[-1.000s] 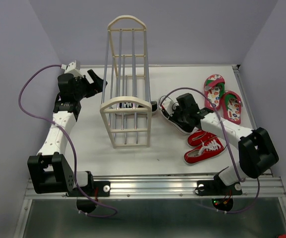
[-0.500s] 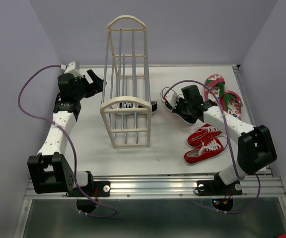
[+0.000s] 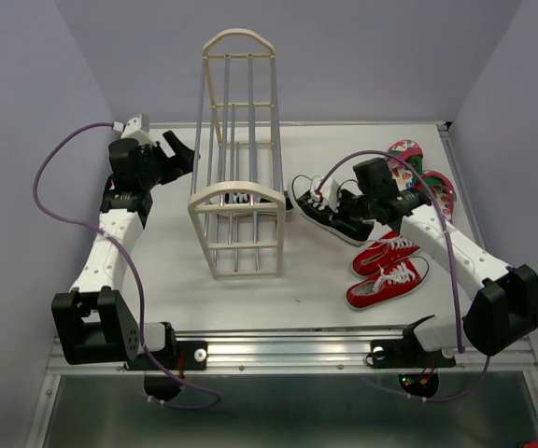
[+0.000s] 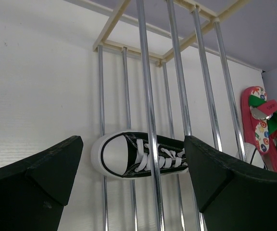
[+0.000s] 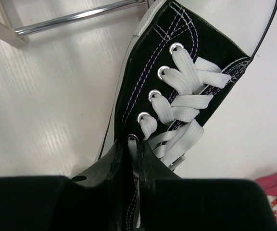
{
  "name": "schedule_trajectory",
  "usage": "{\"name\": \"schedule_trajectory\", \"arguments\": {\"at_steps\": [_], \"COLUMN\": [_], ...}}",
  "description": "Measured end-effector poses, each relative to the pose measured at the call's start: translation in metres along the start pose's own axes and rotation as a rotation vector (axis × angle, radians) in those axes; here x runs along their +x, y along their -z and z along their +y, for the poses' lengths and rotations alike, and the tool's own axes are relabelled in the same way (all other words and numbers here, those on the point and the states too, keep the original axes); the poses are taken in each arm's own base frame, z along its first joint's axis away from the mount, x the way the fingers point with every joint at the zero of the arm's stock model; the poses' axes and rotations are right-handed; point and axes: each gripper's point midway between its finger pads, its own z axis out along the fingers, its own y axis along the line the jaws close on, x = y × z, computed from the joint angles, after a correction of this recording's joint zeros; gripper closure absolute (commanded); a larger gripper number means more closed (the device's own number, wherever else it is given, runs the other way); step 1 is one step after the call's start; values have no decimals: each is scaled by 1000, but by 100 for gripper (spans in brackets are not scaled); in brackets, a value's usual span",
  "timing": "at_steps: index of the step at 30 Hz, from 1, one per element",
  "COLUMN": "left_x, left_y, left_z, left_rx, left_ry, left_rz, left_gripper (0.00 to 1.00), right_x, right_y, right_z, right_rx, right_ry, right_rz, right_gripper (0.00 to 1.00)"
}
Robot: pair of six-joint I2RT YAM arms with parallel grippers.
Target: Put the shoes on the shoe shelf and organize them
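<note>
Desk (image 3: pixel 180 299) top is white and flat, closed by pale lilac walls (image 3: pixel 362 65) on the left, far and right sides. One cream shoe shelf (image 3: pixel 237 245) with grey rods stands in the middle of the desk and runs toward the far edge. There are six shoes: two black sneakers (image 4: pixel 138 155), two red sneakers (image 3: pixel 387 271) and two pink flip-flops (image 4: pixel 259 130). One black sneaker lies low inside the shelf, behind the rods. The second black sneaker (image 5: pixel 186 72) is just right of the shelf, and the right gripper (image 5: pixel 132 149) is pinched tight on its side edge by the laces. The red pair lies side by side toward the near right corner. The flip-flops lie near the far right corner, partly hidden by the right arm (image 3: pixel 437 238). The left gripper (image 4: pixel 133 144) is spread wide and holds nothing, at the left side of the shelf.
</note>
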Motion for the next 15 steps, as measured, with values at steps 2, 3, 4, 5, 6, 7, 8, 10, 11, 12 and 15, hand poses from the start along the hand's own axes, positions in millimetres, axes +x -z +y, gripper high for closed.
{"name": "schedule_trajectory", "arguments": {"at_steps": [2,3,4,5,6,7,8,10,11,12,15], "left_x": [0,0,0,0,0,0,0,0,0,0,0], "left_y": [0,0,0,0,0,0,0,0,0,0,0], "left_z": [0,0,0,0,0,1,1,0,0,0,0], "left_rx": [-2,-3,-3,-3,-3,-4,-4,-3,-3,-3,-2], "left_ry": [1,2,2,3,3,3,3,3,3,3,3], "left_rz": [-1,-1,-2,-2,-2,-2,-2,-2,-2,-2,-2], "left_gripper": [1,1,1,1,1,1,1,1,1,1,1], "right_x": [2,3,4,7,10,10,11,9,8,7,4], "right_y": [-3,-5,-6,-8,-9,-9,-8,-6,-6,-5,-3], "right_z": [6,9,12,18,24,27,32,45,50,55,67], "right_rx": [-43,-63,-80,-115,-146,-160,-188,-256,-281,-304,-369], "right_ry": [-8,-7,-6,-5,-2,3,19,61,72,94,139], "right_rz": [10,13,16,22,26,26,21,-3,-12,-23,-46], "right_gripper": [99,99,99,99,99,99,99,99,99,99,99]}}
